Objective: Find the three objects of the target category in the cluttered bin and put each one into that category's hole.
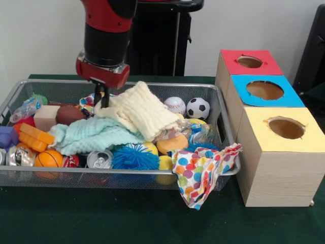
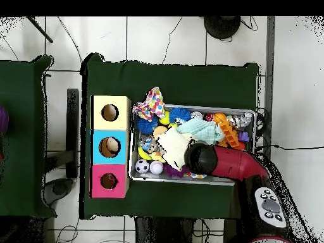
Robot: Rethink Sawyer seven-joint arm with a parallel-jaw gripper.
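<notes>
Left of centre, the red and black gripper (image 1: pixel 103 97) reaches into the wire mesh bin (image 1: pixel 223 109); its jaws pinch the cream quilted cloth's (image 1: pixel 139 109) edge. Right stand red-topped (image 1: pixel 250 62), blue-topped (image 1: pixel 265 90) and yellow-topped wooden hole boxes (image 1: pixel 286 128).

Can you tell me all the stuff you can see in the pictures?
wire bin: one, silver, on the green table
boxes with holes: three, red, blue, yellow tops, in a row beside the bin
cream cloth: one, on top of the pile
mint cloth: one, bin middle
spotted cloth: one, hanging over the bin's rim
balls: baseball, soccer ball, basketball, spiky blue ball
drink cans: one silver, one red
gripper: one, black, down in the bin by the cream cloth
</notes>
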